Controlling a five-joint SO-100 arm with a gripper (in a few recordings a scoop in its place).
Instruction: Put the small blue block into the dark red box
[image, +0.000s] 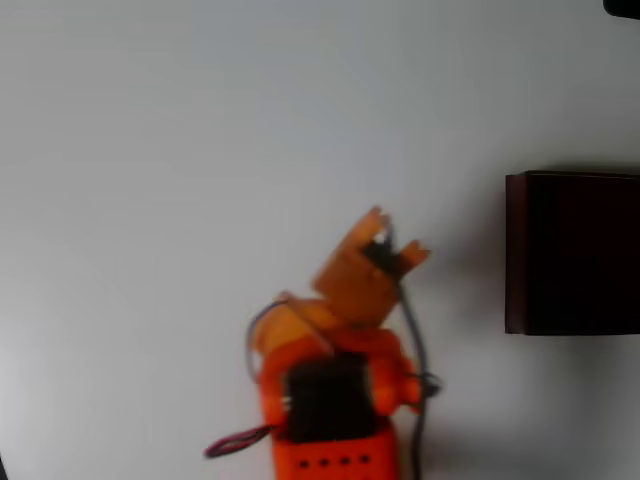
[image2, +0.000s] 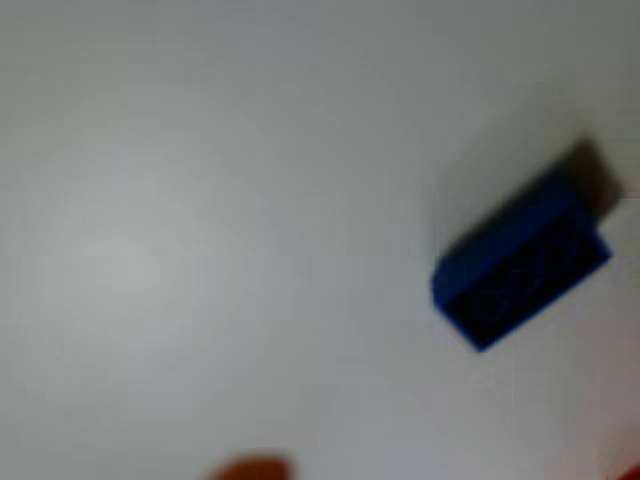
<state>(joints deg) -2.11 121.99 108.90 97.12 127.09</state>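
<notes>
The small blue block (image2: 520, 265) lies tilted on the white table at the right of the blurred wrist view, with a dark shadow at its far end. An orange fingertip (image2: 250, 468) peeks in at that view's bottom edge, apart from the block. In the overhead view my orange gripper (image: 396, 237) points up and to the right at the table's middle, its two fingers spread and open. A dark patch sits between them; I cannot tell whether it is the block. The dark red box (image: 573, 254) stands at the right edge, well right of the gripper.
The arm's orange body and black motor (image: 325, 400) fill the bottom centre of the overhead view, with a dark cable (image: 412, 330) trailing down its right side. The white table (image: 150, 200) stretches wide to the left and back.
</notes>
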